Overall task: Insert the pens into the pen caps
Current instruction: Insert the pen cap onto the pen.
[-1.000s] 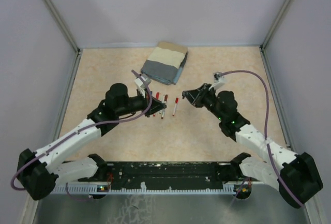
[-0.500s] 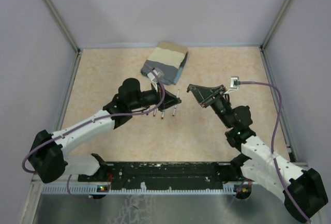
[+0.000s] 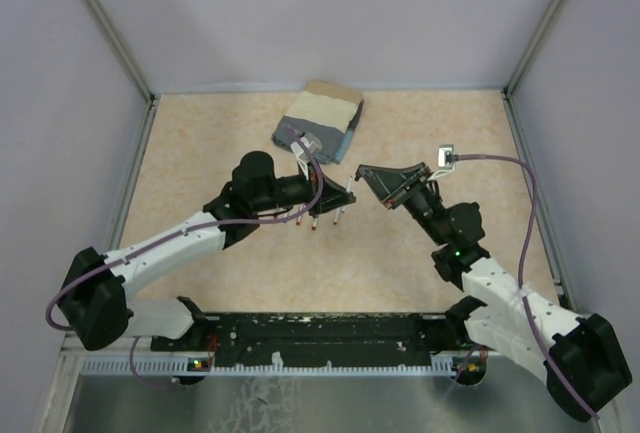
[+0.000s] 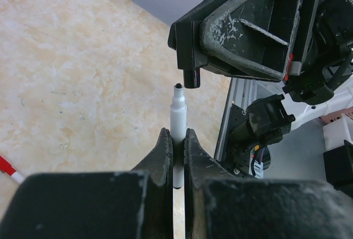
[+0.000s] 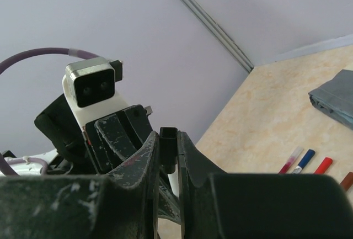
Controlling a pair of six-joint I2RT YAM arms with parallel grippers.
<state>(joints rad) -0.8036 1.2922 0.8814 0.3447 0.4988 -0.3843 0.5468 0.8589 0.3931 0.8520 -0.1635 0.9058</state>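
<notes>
A folded cloth (image 3: pixel 318 125), grey-blue with a tan fold at its far end, lies slightly askew on my beige marbled tabletop (image 3: pixel 200 143), close by the far wall. Plain pale lilac walls (image 3: pixel 330 13) stand on three sides, with grey metal posts (image 3: pixel 105 25) in the far corners.

pen (image 4: pixel 177 118): white barrel, black tip
cap (image 4: pixel 191 77): black
desk (image 3: pixel 200 138): mottled beige
cloth (image 3: pixel 318 125): grey and beige

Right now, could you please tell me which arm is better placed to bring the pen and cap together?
Probably the left. The left tool grips the pen with the tip aimed just short of the black cap pinched in the right tool; a short push along the barrel could seat it.
</notes>
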